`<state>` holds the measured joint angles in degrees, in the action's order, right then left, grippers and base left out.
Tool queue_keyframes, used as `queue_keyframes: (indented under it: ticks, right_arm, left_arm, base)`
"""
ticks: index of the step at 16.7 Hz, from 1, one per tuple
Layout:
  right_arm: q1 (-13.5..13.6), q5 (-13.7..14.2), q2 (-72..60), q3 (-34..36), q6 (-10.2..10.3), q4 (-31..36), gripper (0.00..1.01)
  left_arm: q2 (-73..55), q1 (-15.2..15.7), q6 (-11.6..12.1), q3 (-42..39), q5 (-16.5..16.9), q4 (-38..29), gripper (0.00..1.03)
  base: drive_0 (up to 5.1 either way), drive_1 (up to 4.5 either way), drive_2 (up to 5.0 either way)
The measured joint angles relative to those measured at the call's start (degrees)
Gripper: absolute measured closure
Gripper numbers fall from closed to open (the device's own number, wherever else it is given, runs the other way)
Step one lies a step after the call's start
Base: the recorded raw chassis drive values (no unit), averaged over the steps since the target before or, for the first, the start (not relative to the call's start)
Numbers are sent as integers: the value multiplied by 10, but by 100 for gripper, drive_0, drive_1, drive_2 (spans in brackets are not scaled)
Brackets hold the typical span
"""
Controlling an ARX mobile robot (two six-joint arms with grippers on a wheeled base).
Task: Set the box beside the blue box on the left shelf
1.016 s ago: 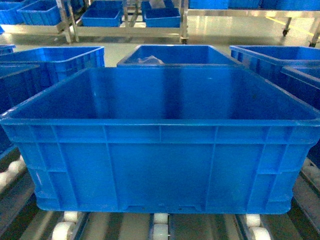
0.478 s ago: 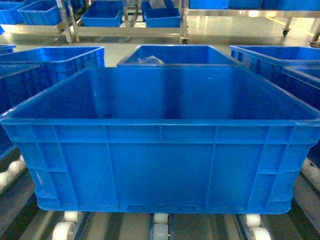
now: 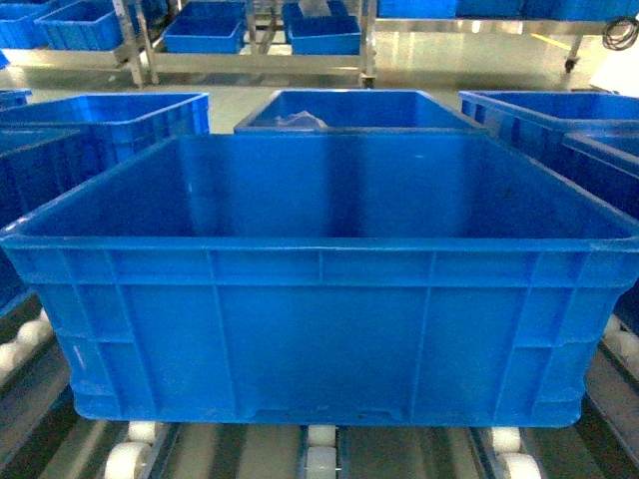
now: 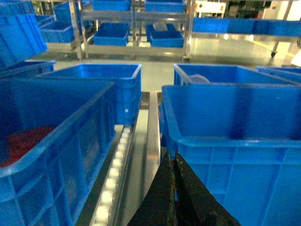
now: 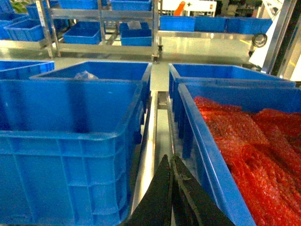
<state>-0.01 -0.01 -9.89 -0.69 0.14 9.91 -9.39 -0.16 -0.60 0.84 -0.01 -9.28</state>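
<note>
The box [image 3: 319,299] sits on the shelf [image 3: 319,454] rollers at the near edge, between neighbouring crates. Both tools, left [image 4: 172,188] and right [image 5: 170,188], are pinched closed and empty, low in the gaps flanking it. Placement looks done; next, judge alignment or withdraw.

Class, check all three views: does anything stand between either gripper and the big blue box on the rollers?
Nothing visible does. The left gripper and the right gripper sit shut in open gaps beside the box.
</note>
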Motion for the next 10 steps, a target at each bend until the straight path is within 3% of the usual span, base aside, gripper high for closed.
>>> queue_keyframes:
  ticks: [1, 2, 7, 10]
  right_arm:
    - [0, 0, 36, 0, 0, -59, 100]
    - [0, 0, 92, 0, 0, -102, 100]
    - [0, 0, 96, 0, 0, -102, 99]
    - [0, 0, 96, 0, 0, -102, 61]
  left_arm:
    - [59, 0, 0, 0, 3, 91, 101]
    - [90, 0, 0, 0, 1, 85, 101]
    - [89, 0, 0, 0, 0, 96, 101]
    - [89, 0, 0, 0, 0, 96, 65]
  base:
    - [0, 0, 0]
    - [0, 0, 0]
    - [0, 0, 0]
    - [0, 0, 0]
